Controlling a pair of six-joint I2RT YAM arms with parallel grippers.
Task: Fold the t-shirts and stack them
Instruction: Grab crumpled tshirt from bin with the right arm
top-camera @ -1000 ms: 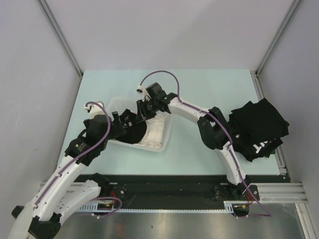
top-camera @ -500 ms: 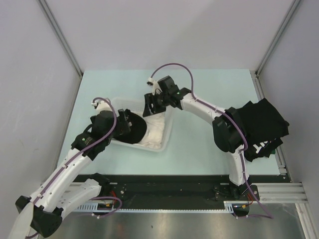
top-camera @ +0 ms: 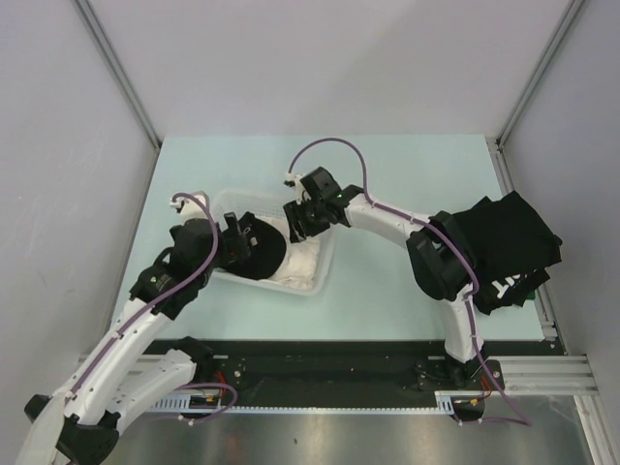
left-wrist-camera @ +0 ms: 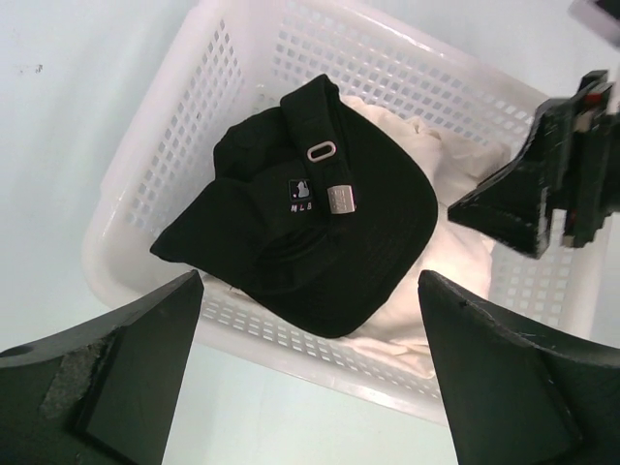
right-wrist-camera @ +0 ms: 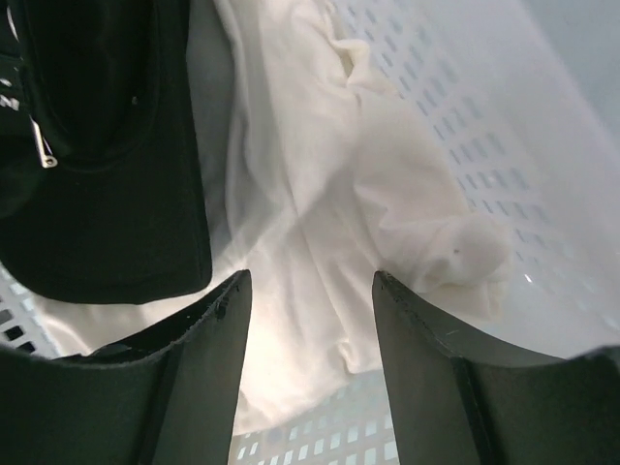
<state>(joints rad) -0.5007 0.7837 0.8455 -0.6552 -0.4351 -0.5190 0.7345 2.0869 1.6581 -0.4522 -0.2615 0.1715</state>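
A cream-white t-shirt (top-camera: 306,254) lies crumpled in the white mesh basket (top-camera: 225,201), partly under a black cap (top-camera: 260,254) with an MLB logo. My right gripper (top-camera: 298,221) is open, low inside the basket, its jaws straddling the cream t-shirt (right-wrist-camera: 320,184) without holding it; its tips (right-wrist-camera: 310,281) are just above the cloth. My left gripper (top-camera: 237,242) is open and empty at the basket's near left, over the cap (left-wrist-camera: 310,213); its jaws (left-wrist-camera: 310,291) stand wide apart. A pile of black t-shirts (top-camera: 504,244) with white print lies at the table's right edge.
The basket wall (right-wrist-camera: 504,145) is close on the right of my right gripper. The right gripper (left-wrist-camera: 542,194) shows in the left wrist view above the cream t-shirt (left-wrist-camera: 460,262). Grey walls enclose the pale green table (top-camera: 387,174).
My right gripper lifted and swung slightly right, then came down into the basket over the cream t-shirt. My left gripper shifted only slightly beside the cap.
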